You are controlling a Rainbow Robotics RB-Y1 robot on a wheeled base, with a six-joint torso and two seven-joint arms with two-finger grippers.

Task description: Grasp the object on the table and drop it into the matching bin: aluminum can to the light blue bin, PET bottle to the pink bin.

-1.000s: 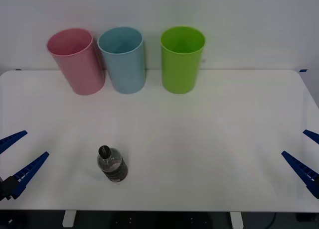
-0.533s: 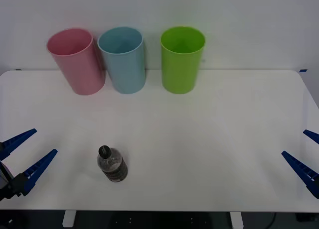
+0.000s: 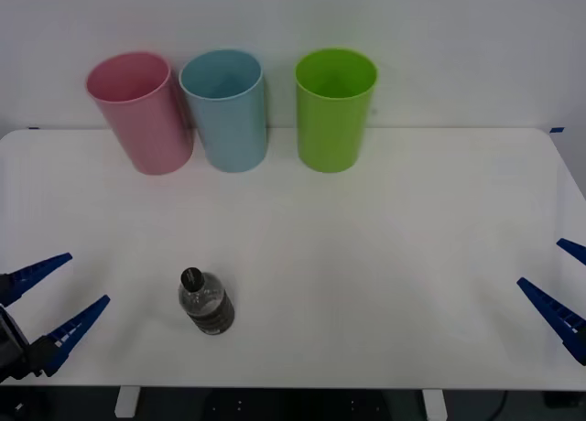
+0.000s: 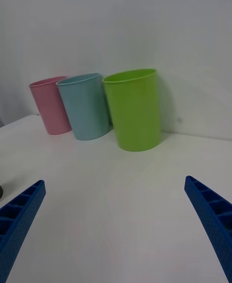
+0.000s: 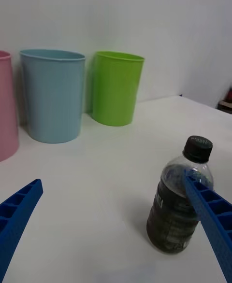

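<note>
The PET bottle (image 3: 205, 302) is standing upright on the white counter (image 3: 385, 256), in the lower left of the front view, well apart from the three bins lined up along the top of the frame: the pink bin (image 3: 139, 113) at upper left, the light blue bin (image 3: 225, 109) just beside it, and the lime green bin (image 3: 334, 108) a little further right.

The left tool (image 3: 55, 304) is sitting at the lower left edge with its blue fingers spread wide, near the bottle but not touching it. The right tool (image 3: 558, 288) is waiting at the lower right edge, also spread and holding nothing.

The step in hand looks like the approach before the grasp. Next, the left tool would need to travel rightward until the bottle sits between its fingers, then pinch the body below the black cap.

The left wrist view is showing more closely what the front view also shows: the dark label band and the bottle's clear shoulder. One finger (image 5: 208, 215) is overlapping the bottle there, though whether it is actually touching is hard to tell. The right wrist view is giving the bins side-on, with what may be the bottle's edge at its left border.
</note>
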